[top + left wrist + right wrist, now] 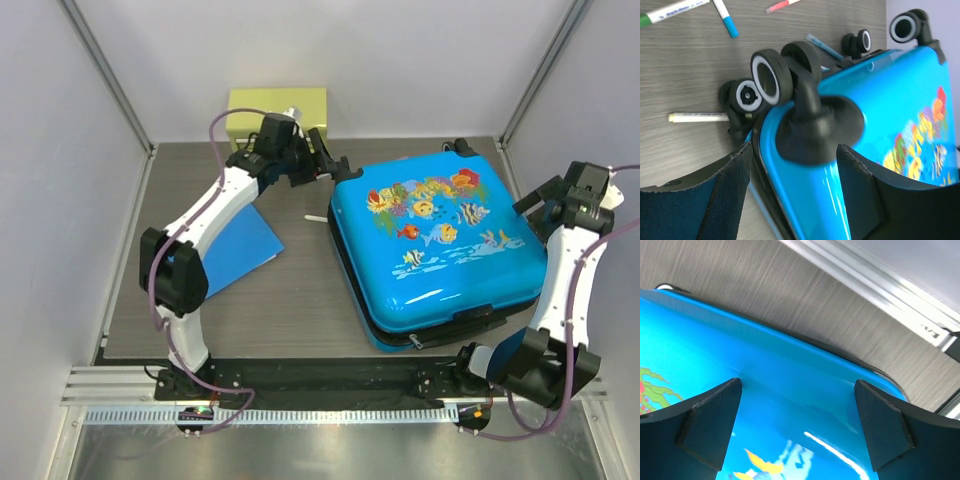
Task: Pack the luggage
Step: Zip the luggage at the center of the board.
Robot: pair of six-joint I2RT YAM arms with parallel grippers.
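Observation:
The luggage (pixel 440 250), a bright-blue hard-shell suitcase with a fish-and-coral print, lies flat on the table with its lid facing up. My left gripper (pixel 335 165) is open at its far left corner. In the left wrist view (pixel 795 165) the jaws straddle the blue shell edge (pixel 890 100) just below a black wheel (pixel 771 75), not closed on it. My right gripper (pixel 535 205) is open and hovers over the suitcase's right edge. In the right wrist view (pixel 797 390) the jaws are wide apart above the glossy lid (pixel 790 380).
A flat plain blue folder (pixel 235 245) lies left of the suitcase. A yellow-green box (pixel 270 108) stands at the back. A white marker (pixel 316 217) lies by the suitcase corner; several pens (pixel 725 17) lie beyond the wheels. Enclosure walls stand close on both sides.

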